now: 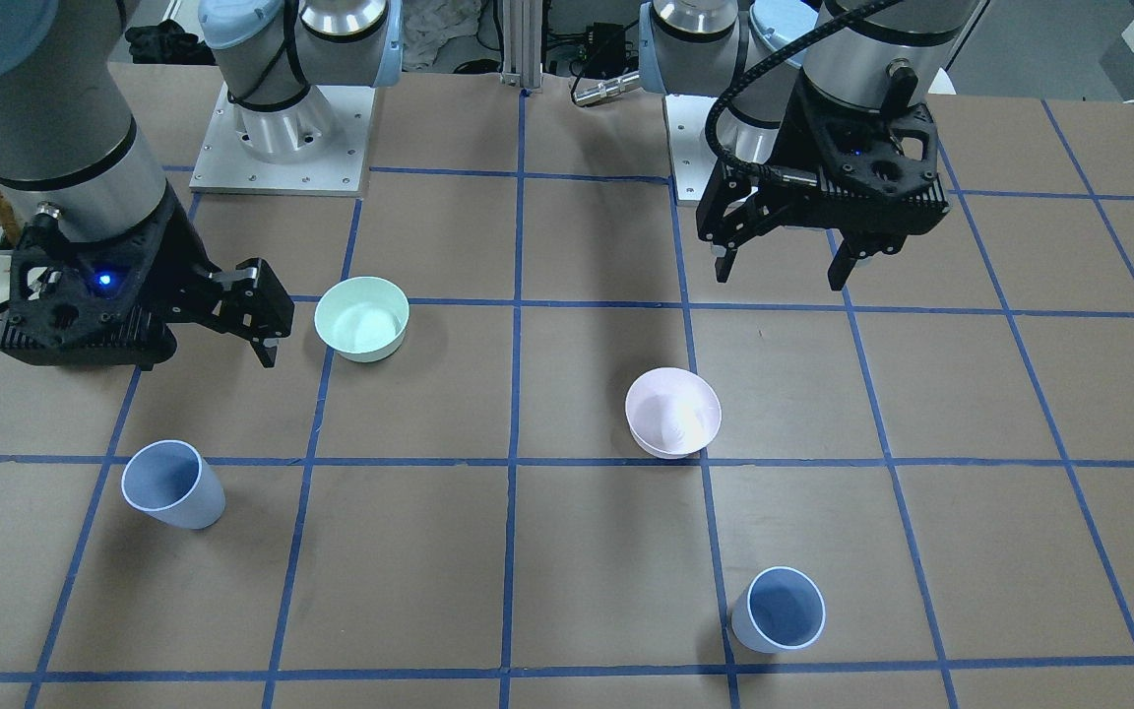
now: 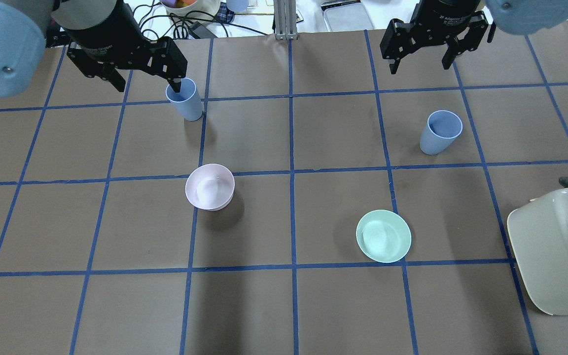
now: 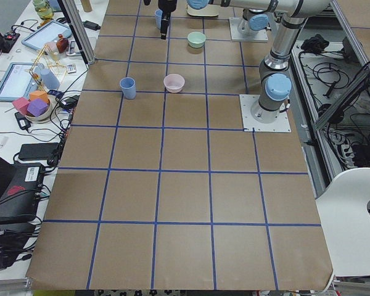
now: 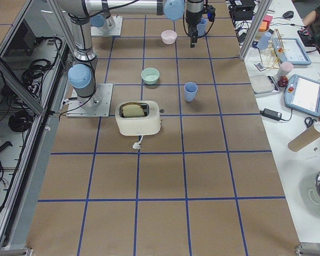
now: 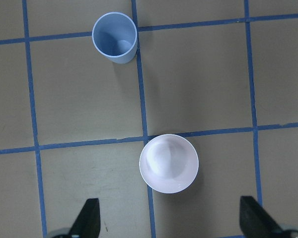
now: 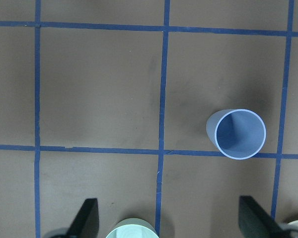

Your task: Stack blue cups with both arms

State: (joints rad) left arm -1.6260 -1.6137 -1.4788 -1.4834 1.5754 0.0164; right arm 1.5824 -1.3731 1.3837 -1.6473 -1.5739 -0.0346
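Two blue cups stand upright and apart on the brown table. One cup (image 2: 185,101) (image 1: 779,611) is on my left side, far from my base, beyond the pink bowl; it shows in the left wrist view (image 5: 114,37). The other cup (image 2: 439,132) (image 1: 173,484) is on my right side and shows in the right wrist view (image 6: 240,134). My left gripper (image 2: 148,81) (image 1: 782,274) (image 5: 170,220) hangs open and empty above the table, short of its cup. My right gripper (image 2: 420,66) (image 6: 170,220) is open and empty, high above the table and short of its cup.
A pale pink bowl (image 2: 210,186) (image 5: 169,162) sits left of centre. A mint-green bowl (image 2: 383,235) (image 1: 362,317) sits right of centre, nearer my base. A cream toaster (image 2: 555,246) stands at the near right edge. Blue tape lines grid the table.
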